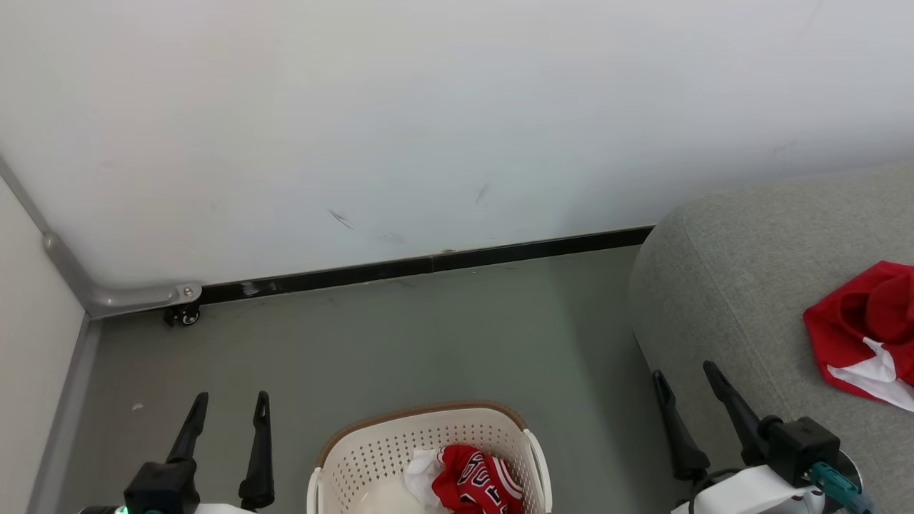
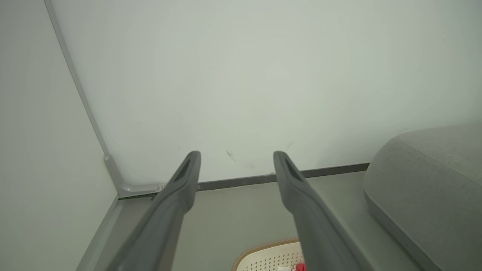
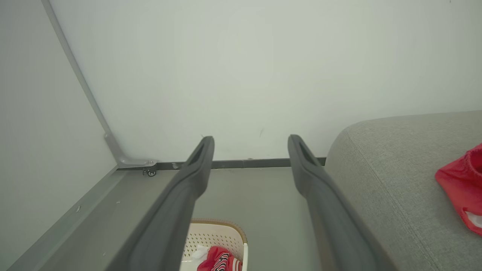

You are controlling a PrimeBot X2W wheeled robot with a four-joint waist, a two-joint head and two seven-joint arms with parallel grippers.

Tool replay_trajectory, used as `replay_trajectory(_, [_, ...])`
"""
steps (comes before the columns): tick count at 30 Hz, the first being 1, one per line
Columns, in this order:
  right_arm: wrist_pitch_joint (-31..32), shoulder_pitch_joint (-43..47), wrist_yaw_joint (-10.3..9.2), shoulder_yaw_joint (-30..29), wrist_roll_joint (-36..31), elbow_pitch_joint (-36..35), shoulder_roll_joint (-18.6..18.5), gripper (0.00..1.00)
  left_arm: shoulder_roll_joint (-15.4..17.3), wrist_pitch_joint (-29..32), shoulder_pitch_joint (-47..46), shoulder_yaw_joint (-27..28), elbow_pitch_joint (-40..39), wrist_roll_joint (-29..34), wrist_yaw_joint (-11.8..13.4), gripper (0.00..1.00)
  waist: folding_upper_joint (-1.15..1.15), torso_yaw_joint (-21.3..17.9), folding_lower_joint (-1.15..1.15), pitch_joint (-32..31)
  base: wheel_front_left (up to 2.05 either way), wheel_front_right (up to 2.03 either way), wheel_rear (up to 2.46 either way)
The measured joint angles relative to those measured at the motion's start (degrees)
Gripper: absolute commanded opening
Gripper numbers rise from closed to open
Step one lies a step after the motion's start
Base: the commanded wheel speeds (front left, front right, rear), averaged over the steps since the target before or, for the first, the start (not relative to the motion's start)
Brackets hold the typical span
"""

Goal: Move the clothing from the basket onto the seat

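The red jersey [image 1: 475, 485] lies crumpled against the basket's [image 1: 421, 412] right wall. Light and limp, it probably lifts best pinched at its top fold. The left end effector [image 1: 232, 396] and right end effector [image 1: 683, 370] stand spread, empty.

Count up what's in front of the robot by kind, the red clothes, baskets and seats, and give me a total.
Red garments: 2, the lettered garment in the basket, the red-and-white garment on the seat
Baskets: 1
Seats: 1
Total: 4
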Motion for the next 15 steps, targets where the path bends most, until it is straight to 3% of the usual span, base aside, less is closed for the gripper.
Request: replay_trajectory(15, [1.38,1.47,0.00,-0.26,0.66,-3.52,0.13,1.00,-0.67,0.00,0.03,0.80,-1.16,0.94,-0.78,1.00,0.00,-0.93,0.00,1.01,0.00,0.00,0.00])
